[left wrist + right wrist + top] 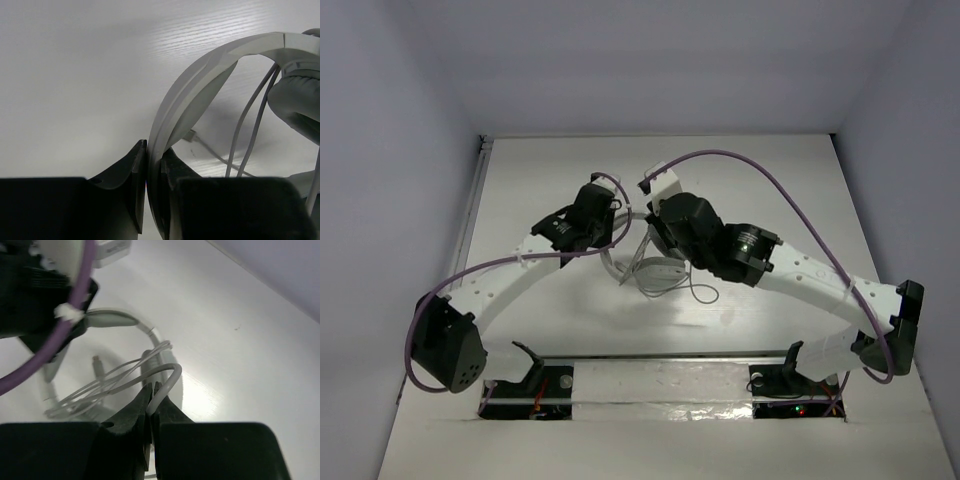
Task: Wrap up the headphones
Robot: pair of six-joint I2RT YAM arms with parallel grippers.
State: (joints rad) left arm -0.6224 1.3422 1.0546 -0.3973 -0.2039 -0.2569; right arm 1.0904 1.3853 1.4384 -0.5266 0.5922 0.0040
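Observation:
The white headphones (642, 262) lie mid-table between the two arms. My left gripper (154, 165) is shut on the curved headband (200, 85), which arches up and right to a grey ear cup (300, 100). My right gripper (151, 400) is shut on a bend of the thin white cord (167, 382). Behind it, several strands of cord (100, 387) run bundled across the headphones, with the plug (97, 362) lying beside them. In the top view both grippers, left (618, 228) and right (655, 232), meet over the headphones. A loose loop of cord (700, 293) trails to the front right.
Thick purple cables (770, 180) arc over each arm (420, 320). One crosses the right wrist view (50, 357). Grey walls close the white table (550, 180) on three sides, and a metal rail (470, 215) runs along its left edge.

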